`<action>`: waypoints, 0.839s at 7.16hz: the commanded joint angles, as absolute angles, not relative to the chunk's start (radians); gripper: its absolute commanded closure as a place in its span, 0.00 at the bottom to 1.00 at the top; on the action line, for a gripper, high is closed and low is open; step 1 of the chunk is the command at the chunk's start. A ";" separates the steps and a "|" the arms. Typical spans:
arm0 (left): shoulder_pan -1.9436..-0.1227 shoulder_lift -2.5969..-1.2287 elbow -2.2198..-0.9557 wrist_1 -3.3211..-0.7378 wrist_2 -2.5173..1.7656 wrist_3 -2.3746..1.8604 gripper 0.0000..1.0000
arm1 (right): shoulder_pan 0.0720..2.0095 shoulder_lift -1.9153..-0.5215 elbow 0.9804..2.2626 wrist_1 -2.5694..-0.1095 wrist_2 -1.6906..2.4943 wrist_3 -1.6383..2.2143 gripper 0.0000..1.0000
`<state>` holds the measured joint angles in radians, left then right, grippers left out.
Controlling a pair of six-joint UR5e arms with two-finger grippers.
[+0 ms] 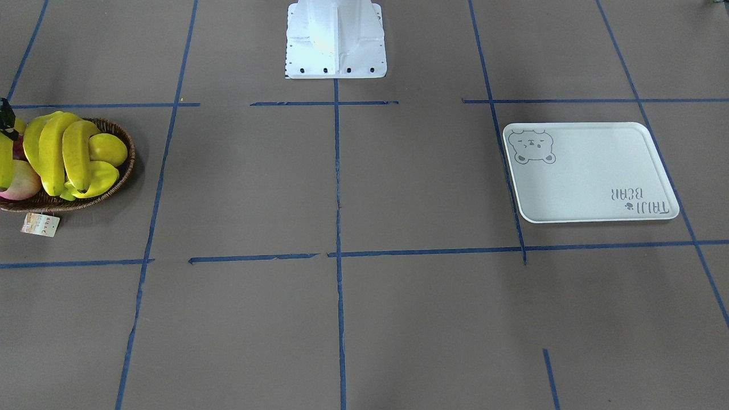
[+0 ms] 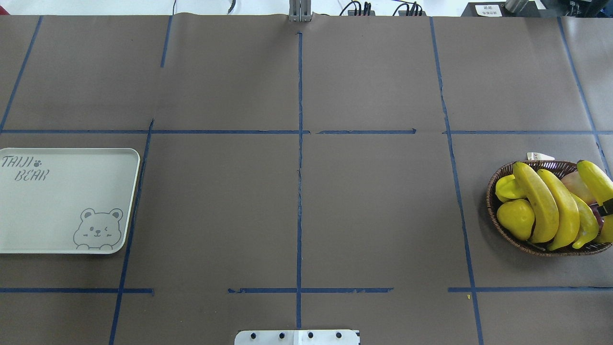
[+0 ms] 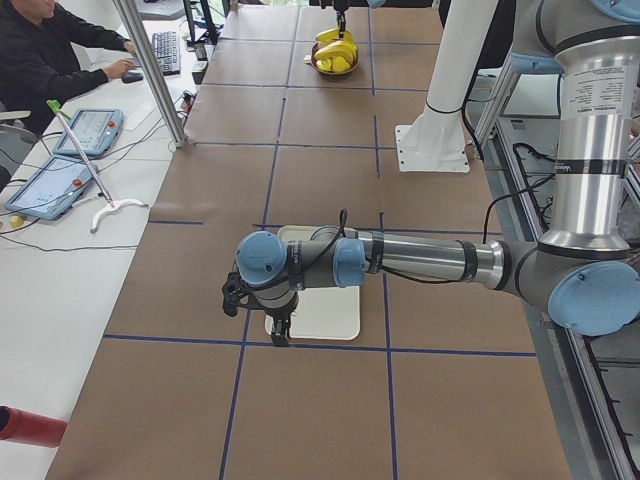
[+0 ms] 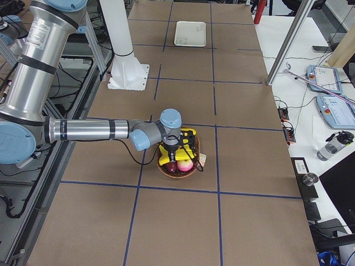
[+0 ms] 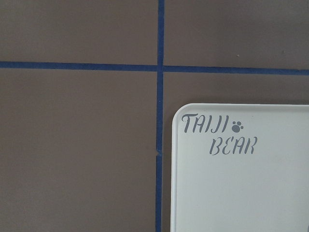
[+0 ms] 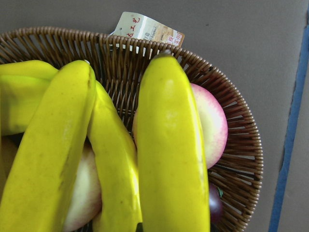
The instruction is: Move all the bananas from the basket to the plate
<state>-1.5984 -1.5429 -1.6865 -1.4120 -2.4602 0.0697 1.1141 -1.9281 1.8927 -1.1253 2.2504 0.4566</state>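
Observation:
Several yellow bananas [image 2: 539,201] lie in a brown wicker basket [image 2: 498,177] at the table's right end; they also show in the front view [image 1: 52,151]. One banana [image 6: 169,159] fills the right wrist view, over a peach. My right gripper [image 4: 173,151] is low over the basket, and a dark finger [image 2: 606,207] lies against the banana at the frame edge; it has closed on the banana. The white bear plate [image 2: 57,201] is bare. My left gripper [image 3: 280,330] hangs over the plate's outer edge [image 3: 330,315]; I cannot tell its state.
A yellow pear [image 2: 516,218], a ridged starfruit [image 2: 507,188] and a peach [image 1: 20,182] share the basket. A paper tag [image 1: 40,224] hangs off its rim. The white robot base [image 1: 336,40] stands mid-table. An operator [image 3: 40,50] sits at a side desk.

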 commanded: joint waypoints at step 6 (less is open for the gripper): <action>-1.598 -1.542 -1.700 -1.405 -2.468 0.054 0.00 | 1.538 -1.671 2.181 -1.975 2.310 -0.053 0.99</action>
